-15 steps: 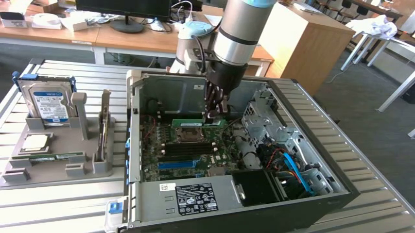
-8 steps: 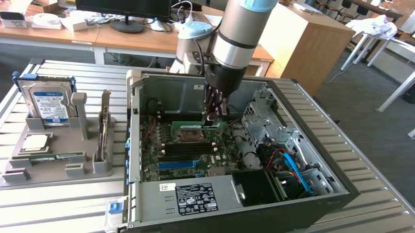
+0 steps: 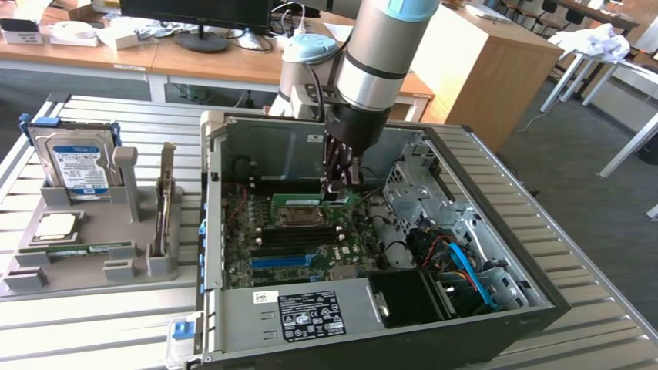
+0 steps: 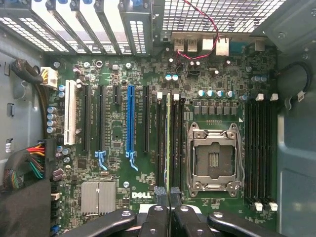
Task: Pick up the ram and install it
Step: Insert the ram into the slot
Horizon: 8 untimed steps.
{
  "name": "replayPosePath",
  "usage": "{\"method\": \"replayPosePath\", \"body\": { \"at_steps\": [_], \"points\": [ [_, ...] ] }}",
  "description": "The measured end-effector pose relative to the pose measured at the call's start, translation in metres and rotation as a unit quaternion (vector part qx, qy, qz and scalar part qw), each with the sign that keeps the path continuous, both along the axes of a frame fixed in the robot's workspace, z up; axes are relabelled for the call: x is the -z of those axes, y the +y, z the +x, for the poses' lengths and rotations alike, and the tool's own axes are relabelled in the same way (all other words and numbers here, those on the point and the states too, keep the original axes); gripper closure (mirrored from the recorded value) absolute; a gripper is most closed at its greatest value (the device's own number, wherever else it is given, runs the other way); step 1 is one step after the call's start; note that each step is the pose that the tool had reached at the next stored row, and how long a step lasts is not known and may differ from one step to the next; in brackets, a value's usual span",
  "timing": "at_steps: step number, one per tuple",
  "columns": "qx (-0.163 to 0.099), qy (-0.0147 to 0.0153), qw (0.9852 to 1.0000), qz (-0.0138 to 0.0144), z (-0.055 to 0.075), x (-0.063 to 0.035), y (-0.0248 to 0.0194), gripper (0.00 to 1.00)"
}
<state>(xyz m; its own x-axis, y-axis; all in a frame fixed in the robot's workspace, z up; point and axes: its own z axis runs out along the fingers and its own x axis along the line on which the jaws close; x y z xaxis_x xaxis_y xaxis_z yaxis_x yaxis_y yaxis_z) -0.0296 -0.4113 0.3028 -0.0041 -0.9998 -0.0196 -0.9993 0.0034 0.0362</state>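
Observation:
My gripper (image 3: 340, 183) reaches down into the open computer case (image 3: 308, 312), over the motherboard (image 4: 113, 133). It is shut on the ram (image 4: 168, 143), a thin green stick seen edge-on in the wrist view between the black fingertips (image 4: 159, 193). The stick runs in line with the black memory slots (image 4: 159, 143) just beside the processor socket (image 4: 213, 158). Whether it sits in a slot or hovers just above, I cannot tell. In the exterior view the ram (image 3: 308, 197) shows as a green strip under the fingers, near the back of the board.
A grey holder (image 3: 92, 270) at the exterior view's left carries a silver hard drive (image 3: 77, 166), a square processor chip (image 3: 57, 225) and another green stick (image 3: 82, 250). Metal drive cages (image 3: 427, 193) and blue cables (image 3: 463, 266) crowd the case's other side. More memory slots (image 4: 259, 148) flank the socket.

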Motion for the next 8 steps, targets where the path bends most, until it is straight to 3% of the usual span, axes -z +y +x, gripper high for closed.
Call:
{"method": "replayPosePath", "body": {
  "at_steps": [8],
  "points": [
    [-0.002,-0.0001,1.0000,0.0002,-0.0001,0.0007,-0.0005,0.89]
  ]
}}
